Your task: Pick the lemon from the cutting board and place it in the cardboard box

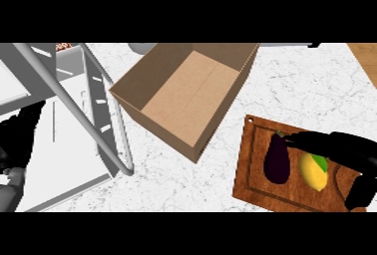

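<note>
Item: my right hand [352,152], spread open over the cutting board [253,182]. Its fingers [305,139] lie straight across the top end of the lemon [313,177], tips at the eggplant [277,162] stem, with the thumb [361,191] set apart, nothing gripped.
Item: lemon, on the board beside the eggplant.
Item: cardboard box [184,94], open, well apart.
Item: my left hand [18,137], at the left edge, fingers relaxed.

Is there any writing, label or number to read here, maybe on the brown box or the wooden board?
Nothing here can be read.
Brown cardboard box: plain, no print showing.
Wooden cutting board: no marks.
Small reddish patch at the top left: too small to read.
</note>
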### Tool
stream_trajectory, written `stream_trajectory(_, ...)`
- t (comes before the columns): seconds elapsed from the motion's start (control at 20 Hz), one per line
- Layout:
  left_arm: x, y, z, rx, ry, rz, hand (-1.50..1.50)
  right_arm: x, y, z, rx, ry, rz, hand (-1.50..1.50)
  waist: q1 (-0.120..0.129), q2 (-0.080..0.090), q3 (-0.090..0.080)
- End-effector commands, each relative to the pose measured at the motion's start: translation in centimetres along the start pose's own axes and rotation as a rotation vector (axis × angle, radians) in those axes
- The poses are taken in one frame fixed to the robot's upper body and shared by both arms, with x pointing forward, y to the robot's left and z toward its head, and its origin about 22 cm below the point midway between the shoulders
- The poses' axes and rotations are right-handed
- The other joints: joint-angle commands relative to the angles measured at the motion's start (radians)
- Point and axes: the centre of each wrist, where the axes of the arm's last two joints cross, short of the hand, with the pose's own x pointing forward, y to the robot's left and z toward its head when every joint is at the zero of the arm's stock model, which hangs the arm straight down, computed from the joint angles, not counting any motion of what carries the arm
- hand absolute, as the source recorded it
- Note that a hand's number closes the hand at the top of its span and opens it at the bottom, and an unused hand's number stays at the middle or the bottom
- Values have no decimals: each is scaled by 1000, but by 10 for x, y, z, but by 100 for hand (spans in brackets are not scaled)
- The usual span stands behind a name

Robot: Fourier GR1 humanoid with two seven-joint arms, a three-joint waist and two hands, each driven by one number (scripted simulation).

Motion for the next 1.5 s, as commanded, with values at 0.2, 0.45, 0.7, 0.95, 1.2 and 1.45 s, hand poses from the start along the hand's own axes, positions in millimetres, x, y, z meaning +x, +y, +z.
stream_trajectory(0.2,-37,3,6,3,82,-89,0,0,13,-13,41,101,1,-150,11,20,-33)
stream_trajectory(0.45,-30,18,7,4,92,-99,0,10,49,-32,-128,79,70,150,10,17,-32)
stream_trajectory(0.7,-32,4,6,-15,94,-95,0,0,17,-35,-222,95,140,150,18,21,-32)
stream_trajectory(0.95,-41,-3,11,1,100,-104,0,5,5,-38,-361,88,189,150,13,20,-33)
stream_trajectory(1.2,-32,5,6,-13,81,-108,0,-19,-36,-31,-513,301,144,150,36,26,-33)
stream_trajectory(1.45,-31,2,5,-12,93,-103,0,-28,-65,-25,-645,432,162,150,27,22,-33)
